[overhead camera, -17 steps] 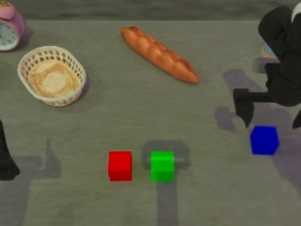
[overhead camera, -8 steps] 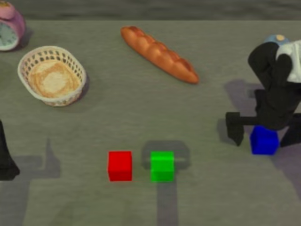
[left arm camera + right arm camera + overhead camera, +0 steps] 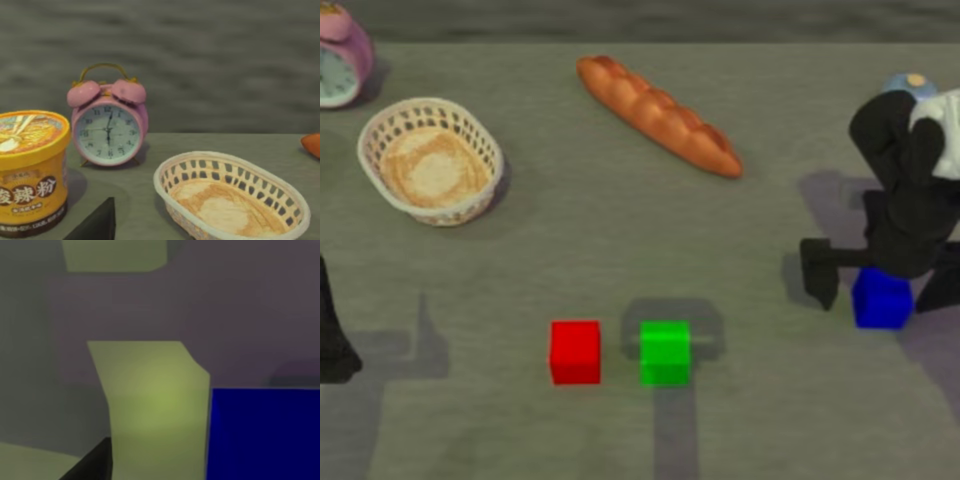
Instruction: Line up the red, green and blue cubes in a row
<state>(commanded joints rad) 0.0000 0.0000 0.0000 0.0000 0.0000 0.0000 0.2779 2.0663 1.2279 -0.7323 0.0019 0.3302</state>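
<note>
blue cube [image 3: 880, 299] is sitting at the right of the frame, my right gripper [image 3: 876, 283] straddling it with fingers spread wide. red cube [image 3: 574, 351] and green cube [image 3: 665, 352] are sitting side by side at lower centre. left arm [image 3: 332, 335] is idling at the left edge.

You are looking at a rendered tabletop test scene, not a real room: a plain grey table [image 3: 570, 230] holds a bread loaf [image 3: 658, 115], wicker basket [image 3: 430, 160], pink alarm clock [image 3: 107, 125] and noodle tub [image 3: 31, 170].
</note>
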